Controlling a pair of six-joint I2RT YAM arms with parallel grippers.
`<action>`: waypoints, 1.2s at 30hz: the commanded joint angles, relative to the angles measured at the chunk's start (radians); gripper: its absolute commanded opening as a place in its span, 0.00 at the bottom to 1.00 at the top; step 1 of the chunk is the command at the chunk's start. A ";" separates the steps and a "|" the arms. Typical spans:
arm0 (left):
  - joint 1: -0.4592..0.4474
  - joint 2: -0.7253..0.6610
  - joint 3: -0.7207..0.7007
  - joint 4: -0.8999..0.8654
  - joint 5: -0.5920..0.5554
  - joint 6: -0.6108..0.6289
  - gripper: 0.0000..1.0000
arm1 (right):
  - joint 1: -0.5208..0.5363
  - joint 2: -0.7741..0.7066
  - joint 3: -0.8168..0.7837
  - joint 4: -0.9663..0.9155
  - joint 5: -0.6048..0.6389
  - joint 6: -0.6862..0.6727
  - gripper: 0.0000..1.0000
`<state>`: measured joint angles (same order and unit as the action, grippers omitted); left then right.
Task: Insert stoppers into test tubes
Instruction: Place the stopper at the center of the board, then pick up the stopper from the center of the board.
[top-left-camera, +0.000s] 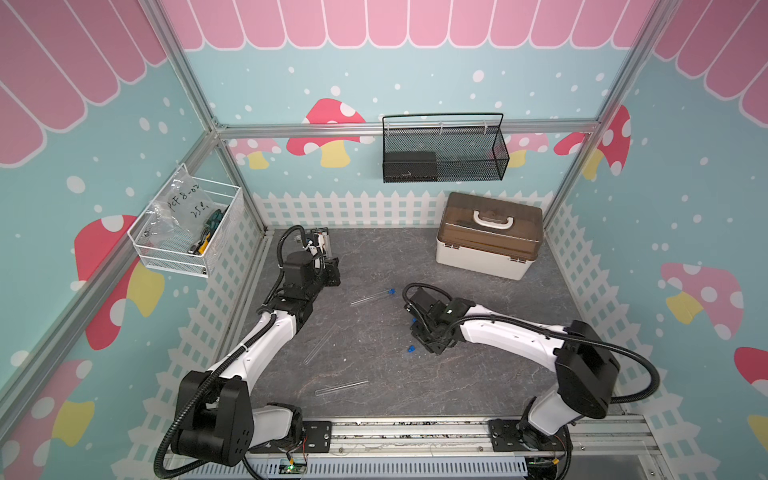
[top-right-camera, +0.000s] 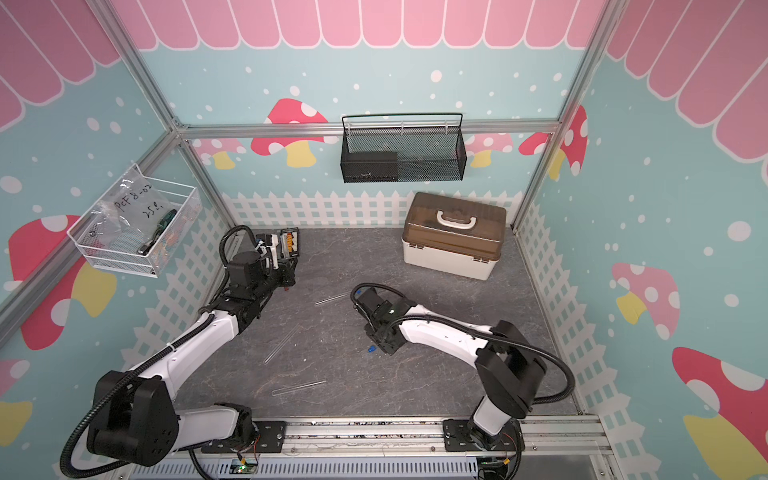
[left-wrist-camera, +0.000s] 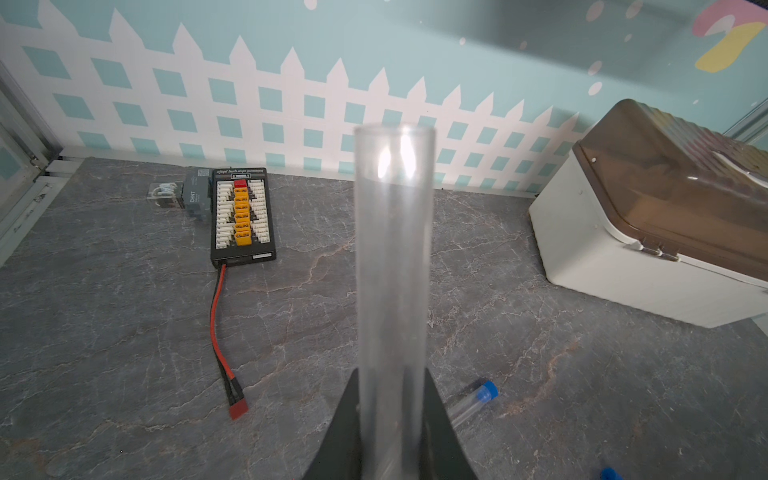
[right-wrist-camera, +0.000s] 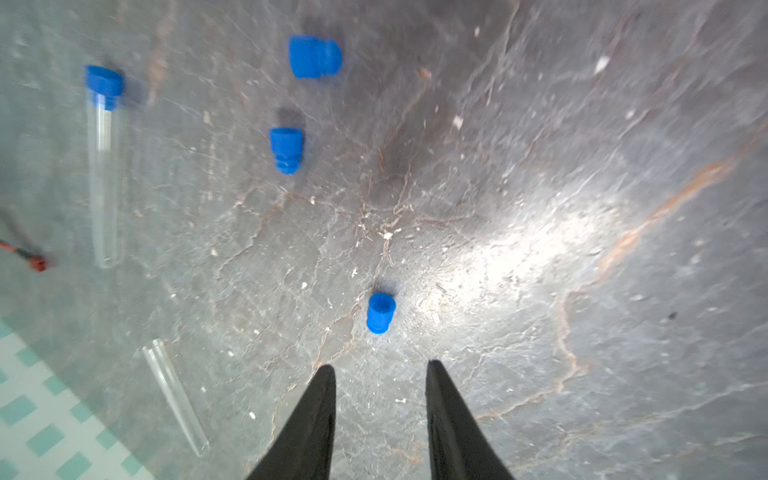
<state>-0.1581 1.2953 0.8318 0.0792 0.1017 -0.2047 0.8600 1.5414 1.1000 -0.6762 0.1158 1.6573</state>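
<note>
My left gripper (left-wrist-camera: 391, 374) is shut on a clear test tube (left-wrist-camera: 394, 249) that sticks out past the jaws with its open end far from them; in a top view this gripper (top-left-camera: 330, 270) hangs near the back left. My right gripper (right-wrist-camera: 381, 363) is open and empty, low over the table, with a blue stopper (right-wrist-camera: 380, 312) just beyond its fingertips. Two more loose stoppers (right-wrist-camera: 315, 56) (right-wrist-camera: 286, 149) lie farther off. A stoppered tube (top-left-camera: 372, 297) lies mid-table. Two bare tubes (top-left-camera: 321, 344) (top-left-camera: 341, 387) lie nearer the front.
A white toolbox with a brown lid (top-left-camera: 488, 237) stands at the back right. A black charging board (left-wrist-camera: 243, 216) with a red-black lead (left-wrist-camera: 218, 332) lies at the back left. A black mesh basket (top-left-camera: 444, 149) and a white wire basket (top-left-camera: 187, 224) hang on the walls.
</note>
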 joint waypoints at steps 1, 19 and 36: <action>-0.004 0.017 0.025 -0.021 0.030 0.026 0.00 | -0.100 -0.110 -0.045 0.083 0.057 -0.486 0.38; -0.043 0.024 -0.021 0.031 0.224 0.195 0.00 | -0.293 -0.094 -0.089 0.193 -0.576 -2.481 0.42; -0.030 -0.006 -0.040 0.036 0.186 0.227 0.00 | -0.114 0.245 0.076 0.034 -0.469 -2.815 0.39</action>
<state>-0.1963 1.3159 0.8005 0.1089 0.2989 0.0051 0.7334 1.7630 1.1488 -0.6239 -0.3542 -1.0878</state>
